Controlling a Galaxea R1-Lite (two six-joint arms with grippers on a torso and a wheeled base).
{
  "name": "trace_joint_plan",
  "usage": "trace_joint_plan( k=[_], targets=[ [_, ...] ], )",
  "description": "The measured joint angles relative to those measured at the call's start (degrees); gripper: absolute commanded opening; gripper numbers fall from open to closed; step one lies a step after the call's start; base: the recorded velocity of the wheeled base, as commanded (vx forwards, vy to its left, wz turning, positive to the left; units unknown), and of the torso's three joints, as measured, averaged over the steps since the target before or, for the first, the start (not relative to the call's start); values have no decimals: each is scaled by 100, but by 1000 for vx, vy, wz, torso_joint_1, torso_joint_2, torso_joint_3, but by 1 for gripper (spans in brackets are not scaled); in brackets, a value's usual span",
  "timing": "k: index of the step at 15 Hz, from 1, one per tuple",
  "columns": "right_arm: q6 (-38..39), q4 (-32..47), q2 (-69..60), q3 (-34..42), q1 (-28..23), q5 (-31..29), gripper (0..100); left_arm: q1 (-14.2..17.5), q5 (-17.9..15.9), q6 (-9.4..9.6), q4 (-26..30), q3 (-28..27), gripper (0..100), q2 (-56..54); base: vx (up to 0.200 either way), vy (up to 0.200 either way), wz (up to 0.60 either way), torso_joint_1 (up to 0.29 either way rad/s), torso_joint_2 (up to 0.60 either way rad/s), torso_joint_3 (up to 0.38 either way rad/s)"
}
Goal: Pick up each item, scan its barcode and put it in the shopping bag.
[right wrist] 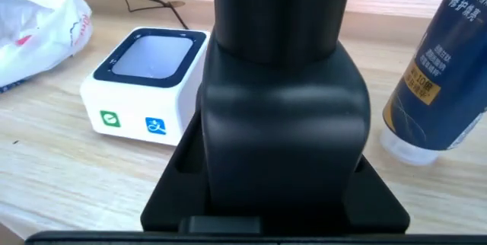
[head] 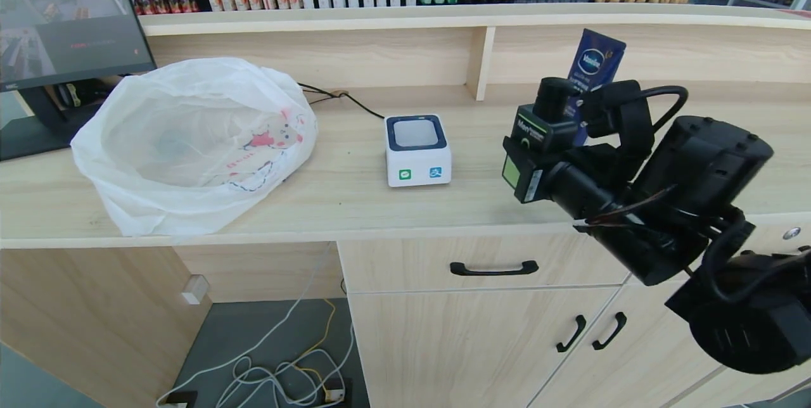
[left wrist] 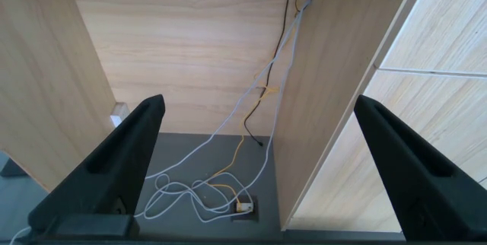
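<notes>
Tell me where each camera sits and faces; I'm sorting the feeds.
Head: atop the robot, looking down at the counter; right arm shows.
Left wrist: low, facing cables under the counter; open left gripper shows.
Right wrist: over the counter, facing scanner and blue tube; right gripper holds black bottle.
Shared, head and right wrist: scanner, tube, bottle.

Crinkled translucent plastic shopping bag (head: 190,142), matt wood-grain counter (head: 355,199), smooth white plastic scanner (head: 418,151), glossy tube (head: 595,63)

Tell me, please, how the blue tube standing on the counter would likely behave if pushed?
The blue tube stands tall on its small cap, so a nudge would probably tip it. Its flat crimped top suggests a soft body that may dent when squeezed.
</notes>
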Motion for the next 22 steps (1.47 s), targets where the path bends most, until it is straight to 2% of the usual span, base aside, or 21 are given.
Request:
trace_joint_plan(
  k=[9,16,22],
  targets=[
    [-393,-1020,-1446,2920,1069,-363,0,0,2,0,0,0,100,0,0,0,0,0,0,0],
    [-580,-1036,-1731,3016,1554,-374,0,0,0,0,0,0,100,0,0,0,0,0,0,0],
    [-1793,-1053,-1742,2892,2155,-363,0,0,2,0,0,0,100,0,0,0,0,0,0,0]
  ],
)
